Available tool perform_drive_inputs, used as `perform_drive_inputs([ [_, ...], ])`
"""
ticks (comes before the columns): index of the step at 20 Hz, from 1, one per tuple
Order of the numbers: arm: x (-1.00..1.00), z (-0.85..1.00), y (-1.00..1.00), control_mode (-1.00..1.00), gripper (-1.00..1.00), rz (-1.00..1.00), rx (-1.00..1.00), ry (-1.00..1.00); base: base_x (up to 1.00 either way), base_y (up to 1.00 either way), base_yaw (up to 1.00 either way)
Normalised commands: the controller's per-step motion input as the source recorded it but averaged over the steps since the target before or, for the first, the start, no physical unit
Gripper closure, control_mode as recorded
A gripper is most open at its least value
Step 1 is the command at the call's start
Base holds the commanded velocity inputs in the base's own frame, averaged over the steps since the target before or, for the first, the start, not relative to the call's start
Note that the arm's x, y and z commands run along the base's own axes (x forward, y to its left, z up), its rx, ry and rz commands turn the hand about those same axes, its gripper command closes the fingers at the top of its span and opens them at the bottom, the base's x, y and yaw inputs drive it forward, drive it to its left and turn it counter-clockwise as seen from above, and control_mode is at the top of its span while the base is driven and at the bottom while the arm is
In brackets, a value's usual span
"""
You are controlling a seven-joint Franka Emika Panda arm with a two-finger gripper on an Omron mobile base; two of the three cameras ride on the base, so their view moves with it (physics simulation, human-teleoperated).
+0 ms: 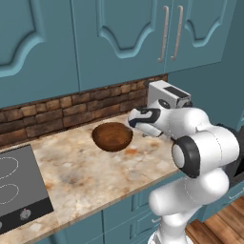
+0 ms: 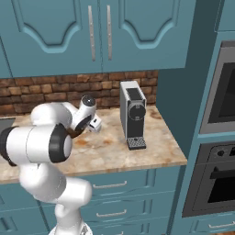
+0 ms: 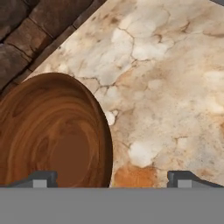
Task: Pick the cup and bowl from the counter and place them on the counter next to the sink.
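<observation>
The dark reddish-brown bowl (image 1: 112, 137) sits upright on the marbled counter (image 1: 86, 167), near the brick back wall. My gripper (image 1: 135, 123) hovers just above the bowl's right rim. In the hand view the bowl (image 3: 48, 135) takes up the lower left, and my gripper (image 3: 112, 178) is open. One fingertip (image 3: 41, 178) is over the bowl's inside and the other is over bare counter (image 3: 166, 87), so the rim lies between them. Nothing is held. The cup and the sink are out of view.
A grey coffee machine (image 2: 133, 114) stands on the counter right of the hand, against the wall. A dark stovetop (image 1: 19, 186) lies at the left end. Upper cabinets (image 1: 119, 33) hang overhead, and a tall oven unit (image 2: 215, 137) closes off the right.
</observation>
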Motion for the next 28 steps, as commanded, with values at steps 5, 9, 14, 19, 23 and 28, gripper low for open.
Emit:
perform_drive_inputs([
  [5, 0.27, -0.02, 0.10, -1.00, -1.00, -0.03, 0.00, 0.00, 0.00, 0.00, 0.00],
  [9, 0.42, -0.13, 0.00, -1.00, -1.00, -0.02, 0.00, 0.03, 0.00, 0.00, 0.00],
  [14, 0.16, -0.27, 0.00, -1.00, -1.00, -0.02, 0.00, 0.00, 0.00, 0.00, 0.00],
  [19, 0.00, -0.25, 0.04, -1.00, -1.00, 0.00, 0.00, 0.00, 0.00, 0.00, 0.00],
  [23, 0.00, -0.21, 0.14, -1.00, -1.00, 0.00, 0.00, 0.00, 0.00, 0.00, 0.00],
  [28, 0.00, -0.20, 0.17, -1.00, -1.00, 0.00, 0.00, 0.00, 0.00, 0.00, 0.00],
])
